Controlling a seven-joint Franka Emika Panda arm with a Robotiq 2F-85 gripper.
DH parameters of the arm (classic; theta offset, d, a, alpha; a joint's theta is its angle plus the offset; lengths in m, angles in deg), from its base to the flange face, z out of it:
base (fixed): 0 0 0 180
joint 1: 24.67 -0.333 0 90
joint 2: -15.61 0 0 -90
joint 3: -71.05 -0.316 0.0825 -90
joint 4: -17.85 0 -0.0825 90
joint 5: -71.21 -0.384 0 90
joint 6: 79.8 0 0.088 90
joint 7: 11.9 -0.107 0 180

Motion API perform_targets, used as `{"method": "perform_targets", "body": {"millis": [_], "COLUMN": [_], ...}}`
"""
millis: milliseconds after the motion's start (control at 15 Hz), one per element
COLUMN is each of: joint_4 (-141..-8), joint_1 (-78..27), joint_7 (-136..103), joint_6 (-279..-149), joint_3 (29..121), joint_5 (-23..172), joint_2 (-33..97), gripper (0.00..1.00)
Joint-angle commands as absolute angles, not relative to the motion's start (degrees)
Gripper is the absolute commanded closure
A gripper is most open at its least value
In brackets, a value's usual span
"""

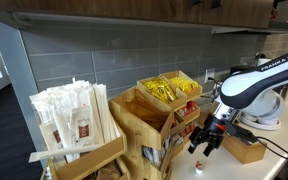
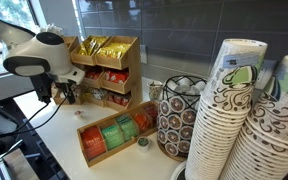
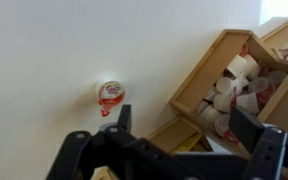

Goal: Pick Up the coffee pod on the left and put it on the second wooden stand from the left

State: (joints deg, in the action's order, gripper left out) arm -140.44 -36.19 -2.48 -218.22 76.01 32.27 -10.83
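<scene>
Only the wrist view shows the coffee pod (image 3: 110, 95) clearly: a small white cup with a red-printed lid, lying alone on the white surface (image 3: 44, 60). It sits just beyond one fingertip, off to the side of the gap rather than inside it. The gripper (image 3: 184, 122) hangs above with its dark fingers (image 3: 247, 128) spread wide and holding nothing. Their lower parts are cut off by the picture's edge. To the right, a tilted wooden stand (image 3: 196, 72) holds a blurred heap of similar cups, and its far end is cropped. In both exterior views the gripper (image 1: 206, 138) (image 2: 59, 95) is low beside the stands, and I can just make out the pod there.
</scene>
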Motion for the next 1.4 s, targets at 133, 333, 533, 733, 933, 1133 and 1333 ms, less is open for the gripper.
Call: {"method": "perform_targets", "body": {"millis": [133,333,533,733,933,1133,1333], "joint_4": [-140.36,-140.31,-140.25,-140.24,-140.22,-140.22,-140.07], "joint_1": [-34.96,-34.39,-33.59,-32.56,-31.46,-30.44,-29.64], "joint_7": [3.12,6.29,10.49,15.1,18.72,21.38,23.41], "joint_6": [-224.69,-224.9,-225.0,-224.91,-224.65,-224.45,-224.07], "joint_3": [76.99,76.97,76.62,76.2,75.62,75.12,74.58], "joint_5": [24.57,20.98,16.44,11.64,7.9,5.3,2.95], "joint_2": [-3.35,-0.2,2.41,4.21,5.39,6.22,6.42], "gripper": [0.0,0.0,0.0,0.29,0.46,0.71,0.93]}}
